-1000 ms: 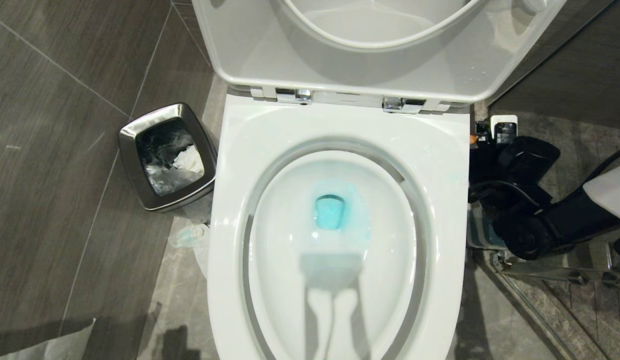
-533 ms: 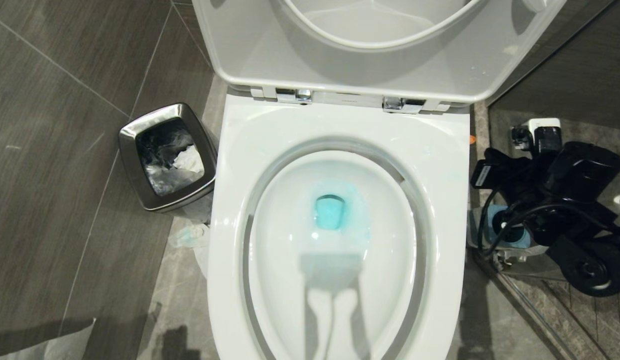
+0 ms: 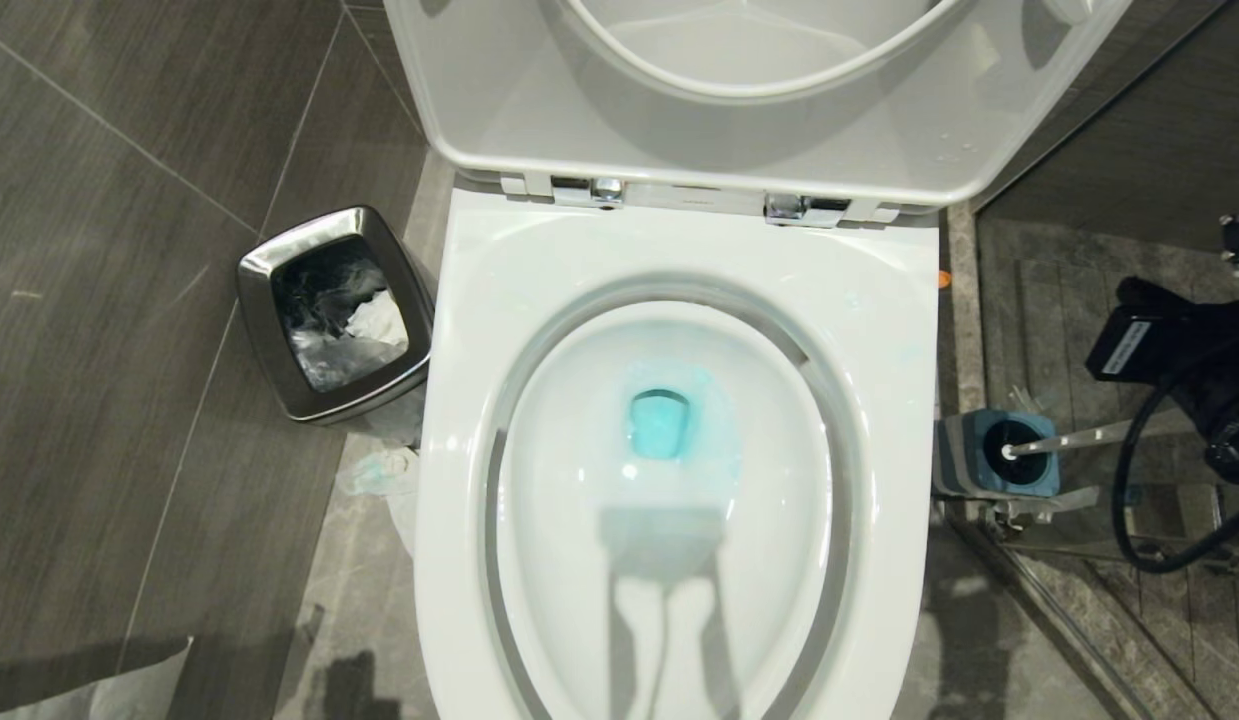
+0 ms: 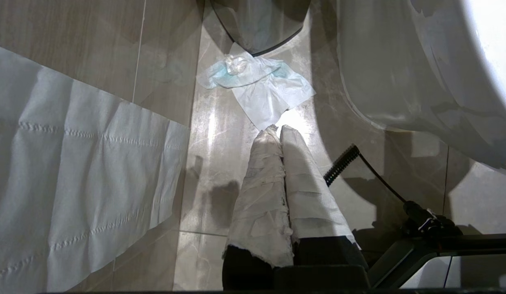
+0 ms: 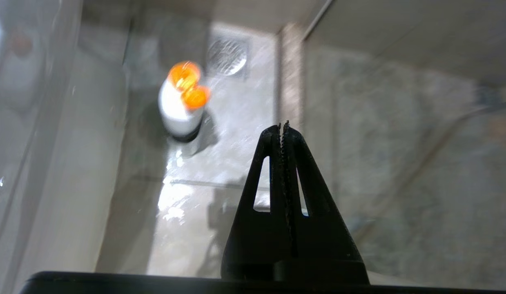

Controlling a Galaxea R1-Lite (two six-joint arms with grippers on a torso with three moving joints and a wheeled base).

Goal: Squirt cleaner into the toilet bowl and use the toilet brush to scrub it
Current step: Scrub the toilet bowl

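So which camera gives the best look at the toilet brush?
The head view: the toilet brush stands in its blue-topped holder beside the toilet bowl, handle leaning away. Neither wrist view shows it.

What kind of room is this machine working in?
Almost certainly a bathroom. A white toilet bowl stands with its lid raised and turquoise water inside, a toilet brush sits in its blue-topped holder on the tiled floor beside it, and a small steel waste bin is on the other side.
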